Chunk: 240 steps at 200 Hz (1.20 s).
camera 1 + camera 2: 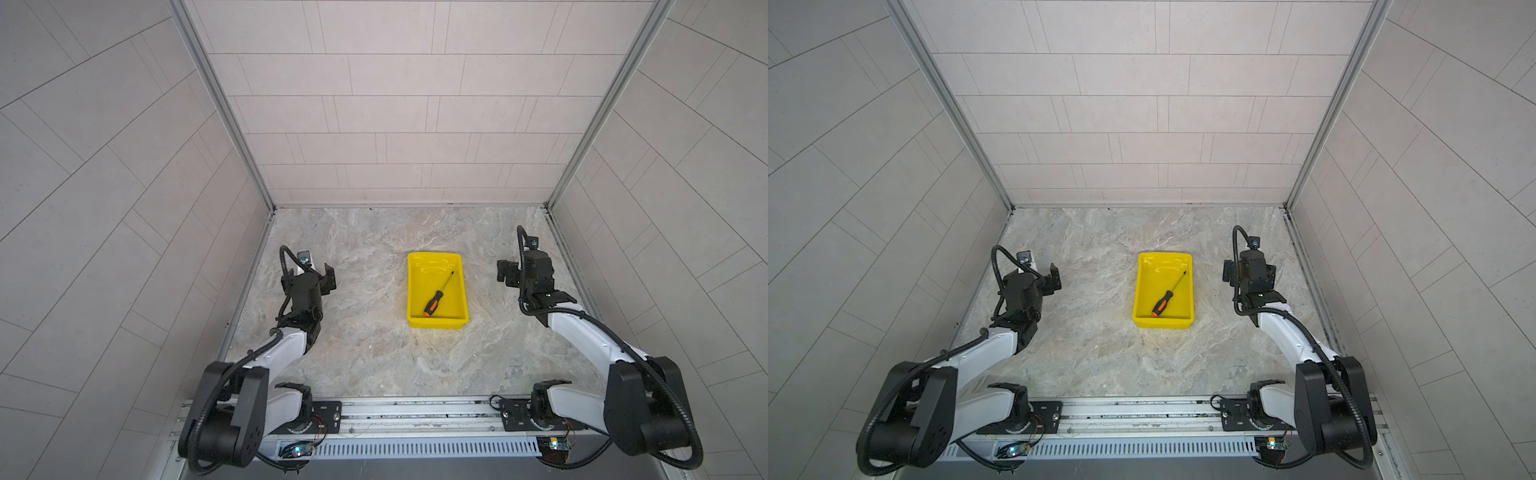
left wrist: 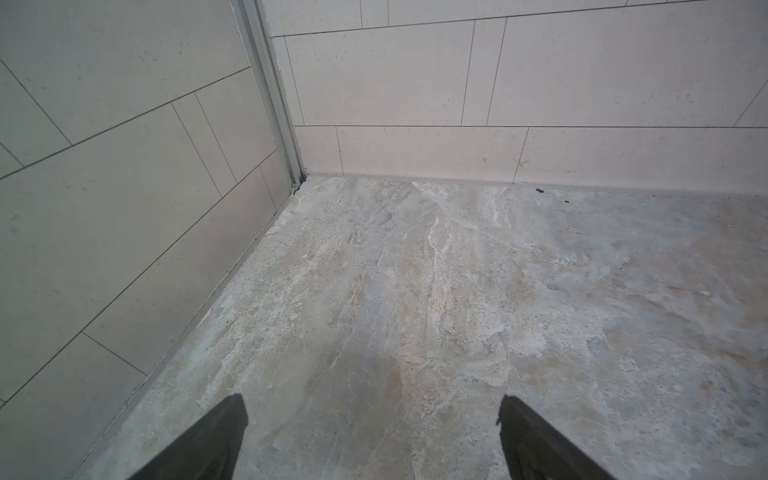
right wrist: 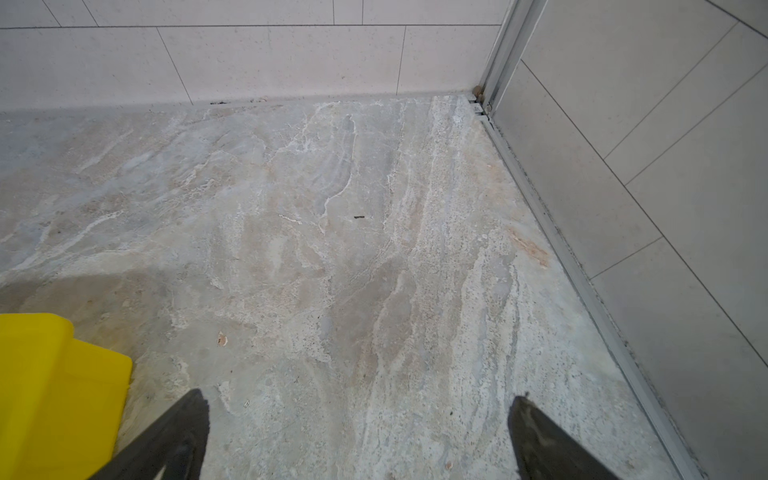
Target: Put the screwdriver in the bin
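Screwdriver (image 1: 437, 296) (image 1: 1168, 296) lies flat inside the bin (image 1: 436, 323) (image 1: 1163, 322), resting on its glossy yellow floor in both top views. Its orange butt end sits close to the bin wall nearest the arm bases, toward the left corner. The thin dark shaft runs diagonally away to the right, and its tip ends near the right wall.

The bin stands on the marbled bench (image 1: 374, 353) (image 1: 1100, 353), between the two arms and closer to the right one.

The left hand (image 1: 327, 277) (image 1: 1054, 277) (image 2: 371, 401) is over the left side of the bench, well apart from the bin. Its fingers are spread wide and hold nothing, and the left wrist view shows only bare bench and a tiled corner beyond them.

The right hand (image 1: 505, 272) (image 1: 1227, 272) (image 3: 359, 397) is near the bin's right side without touching it, and its fingers are also apart and empty. In the right wrist view a yellow corner of the bin (image 3: 50, 374) shows just beside one dark fingertip (image 3: 183, 424).
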Each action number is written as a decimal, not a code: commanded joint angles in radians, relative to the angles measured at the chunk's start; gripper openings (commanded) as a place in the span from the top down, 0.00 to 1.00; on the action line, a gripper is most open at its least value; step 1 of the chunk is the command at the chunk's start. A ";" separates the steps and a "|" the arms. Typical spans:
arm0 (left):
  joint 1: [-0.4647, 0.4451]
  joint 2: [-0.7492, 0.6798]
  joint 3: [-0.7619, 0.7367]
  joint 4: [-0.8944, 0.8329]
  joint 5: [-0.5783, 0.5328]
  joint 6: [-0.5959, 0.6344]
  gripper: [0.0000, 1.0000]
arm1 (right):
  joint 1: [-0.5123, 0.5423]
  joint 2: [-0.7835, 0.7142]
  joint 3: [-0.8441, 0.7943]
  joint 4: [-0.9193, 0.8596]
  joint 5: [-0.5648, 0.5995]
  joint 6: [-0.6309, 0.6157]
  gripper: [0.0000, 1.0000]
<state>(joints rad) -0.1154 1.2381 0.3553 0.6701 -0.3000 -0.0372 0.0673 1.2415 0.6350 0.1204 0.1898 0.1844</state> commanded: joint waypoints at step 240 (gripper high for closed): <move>0.092 0.355 0.052 0.248 0.254 0.032 0.00 | -0.041 0.271 -0.196 0.592 -0.129 -0.153 0.01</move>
<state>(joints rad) -0.0280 1.5822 0.4004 0.9142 -0.0772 -0.0280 0.0296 1.5097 0.4534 0.6613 0.1150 0.0475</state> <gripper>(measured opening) 0.999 0.995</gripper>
